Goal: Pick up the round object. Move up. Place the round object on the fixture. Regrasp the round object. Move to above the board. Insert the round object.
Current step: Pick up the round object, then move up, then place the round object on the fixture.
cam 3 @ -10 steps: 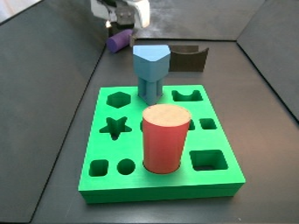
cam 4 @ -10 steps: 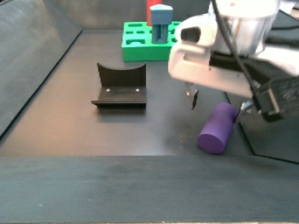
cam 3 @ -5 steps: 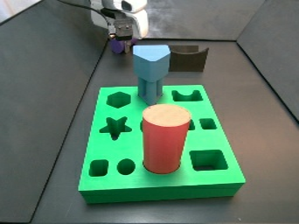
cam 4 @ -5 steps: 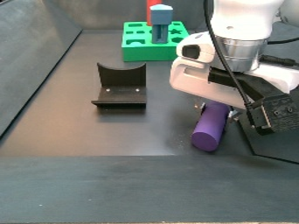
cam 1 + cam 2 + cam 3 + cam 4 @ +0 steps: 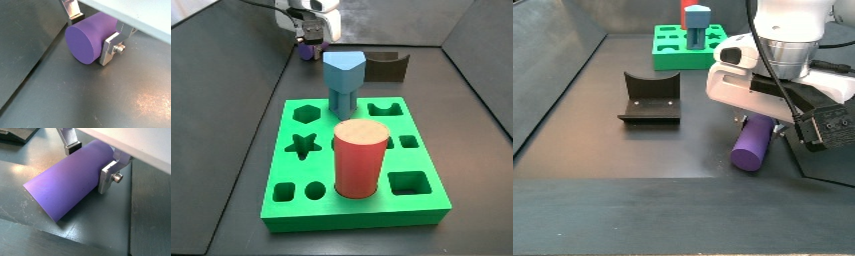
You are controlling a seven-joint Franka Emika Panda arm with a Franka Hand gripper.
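Observation:
The round object [image 5: 87, 42] is a small purple cylinder lying on its side on the dark floor [image 5: 607, 150]. My gripper [image 5: 91, 30] straddles it, one silver finger pressed against each side of it, as both wrist views show [image 5: 88, 163]. In a side view the gripper [image 5: 751, 120] sits low over the far half of the round object [image 5: 754, 148], whose near end sticks out towards the camera. The fixture [image 5: 649, 98] stands apart from it on the floor. The green board [image 5: 305, 170] lies in front of the fixture [image 5: 388, 66]. The gripper [image 5: 309, 40] hides part of the round object [image 5: 306, 50].
A large red cylinder [image 5: 360, 158] and a light-blue peg [image 5: 345, 75] stand upright in the board. Dark walls [image 5: 225, 110] enclose the floor on both sides. Cables and the gripper's white housing [image 5: 767, 85] hang beside the round object.
Over the last second the gripper has come down so that its fingers flank the purple cylinder, which had lain free beside them. In the last half second almost nothing moves.

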